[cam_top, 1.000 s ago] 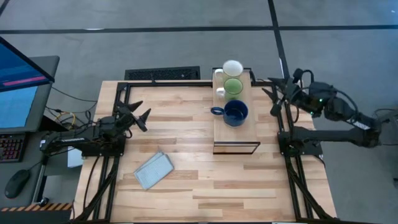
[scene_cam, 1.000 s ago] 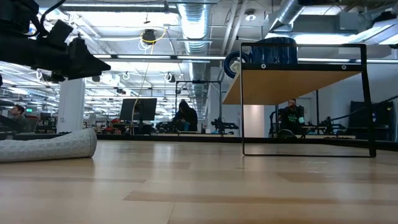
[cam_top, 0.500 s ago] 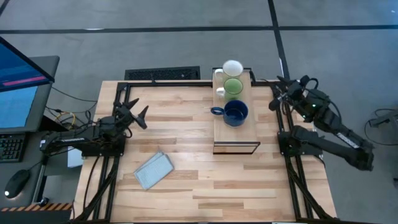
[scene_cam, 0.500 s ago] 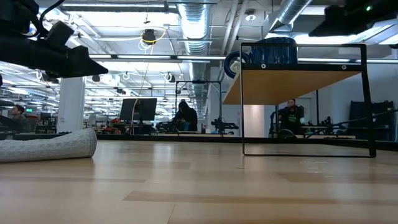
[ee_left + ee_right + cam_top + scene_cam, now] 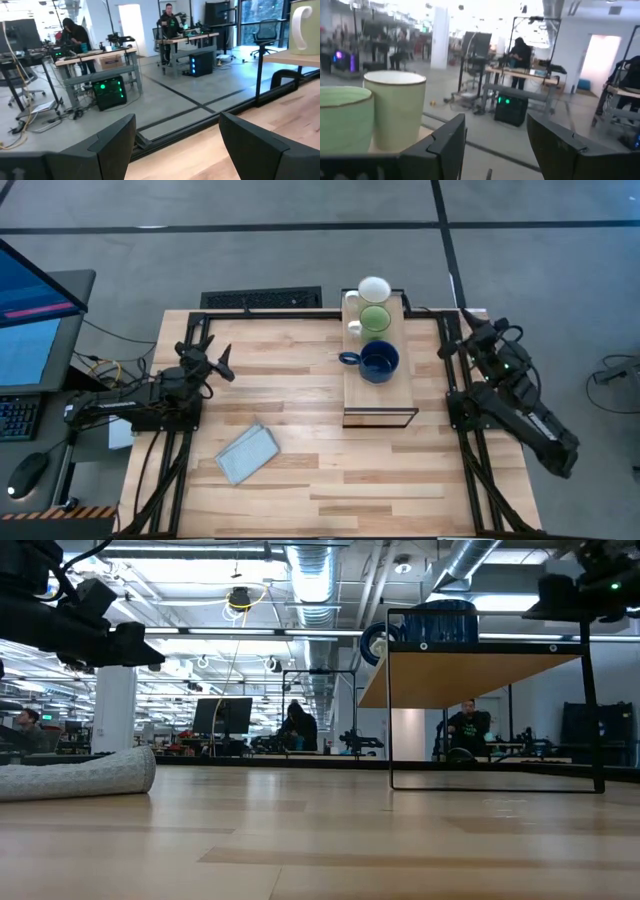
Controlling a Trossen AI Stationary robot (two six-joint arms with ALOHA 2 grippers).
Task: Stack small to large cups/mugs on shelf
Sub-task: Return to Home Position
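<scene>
Three mugs stand upright in a row on the flat top of the light-wood shelf (image 5: 380, 395): the white mug (image 5: 373, 288) at the far end, the light green mug (image 5: 375, 319) in the middle, the dark blue mug (image 5: 379, 362) nearest, its handle pointing toward the table's left. My left gripper (image 5: 213, 357) is open and empty over the table's left part, well apart from the shelf. My right gripper (image 5: 458, 337) is open and empty to the right of the shelf. The right wrist view shows the white mug (image 5: 395, 111) and the green mug (image 5: 342, 122) close by.
A flat grey-blue folded cloth (image 5: 247, 452) lies on the table near the front left; it also shows in the low view (image 5: 80, 775). A dark keyboard (image 5: 262, 299) lies beyond the far edge. People sit at desks in the room behind.
My right arm has swung its elbow from the table's right toward the near edge. Its gripper has turned and drawn a little away from the shelf, and has come down into the low view's upper right. My left gripper has drawn back slightly toward the table's left.
</scene>
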